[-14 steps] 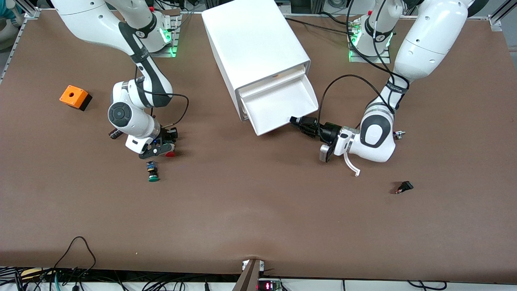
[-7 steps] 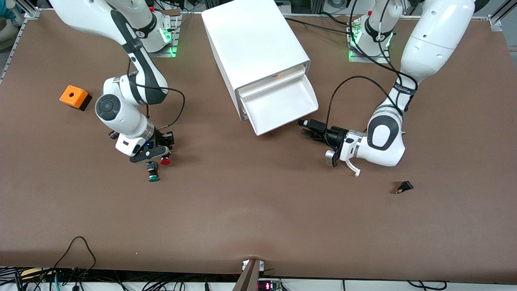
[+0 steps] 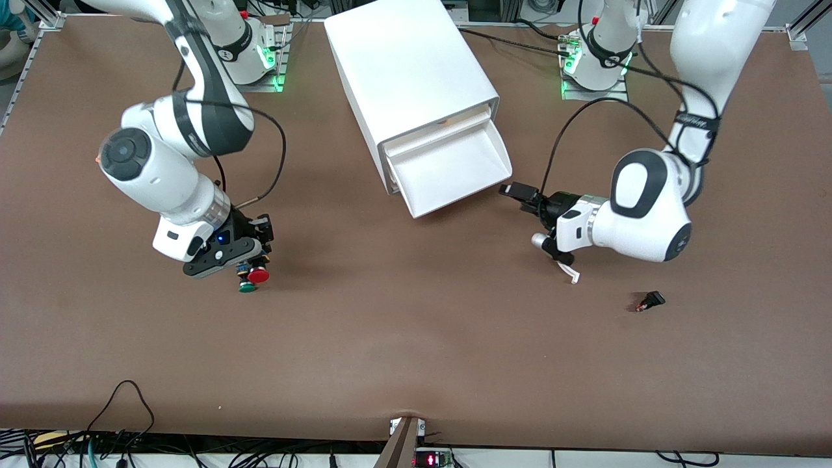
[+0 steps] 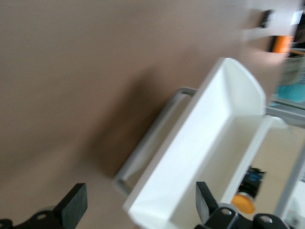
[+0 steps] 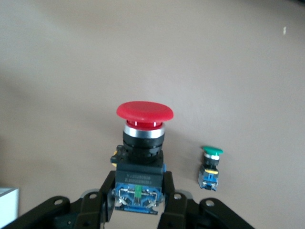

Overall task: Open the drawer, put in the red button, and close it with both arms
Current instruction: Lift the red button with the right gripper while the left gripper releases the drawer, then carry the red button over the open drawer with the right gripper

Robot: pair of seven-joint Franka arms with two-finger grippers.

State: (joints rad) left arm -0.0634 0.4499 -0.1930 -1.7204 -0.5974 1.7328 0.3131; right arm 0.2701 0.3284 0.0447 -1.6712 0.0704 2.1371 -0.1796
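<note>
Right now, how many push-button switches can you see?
3. The red button is held in the right gripper above the table; the green button lies on the table beneath it; an orange-capped one lies further in the open drawer. Others may be hidden.

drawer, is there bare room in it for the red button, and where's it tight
The front part of the open drawer shows a bare white floor, free to receive the red button held in the right gripper. Tight spots: the orange-capped button further in, the left gripper, open beside the drawer's front corner, and the green button under the right gripper.
</note>
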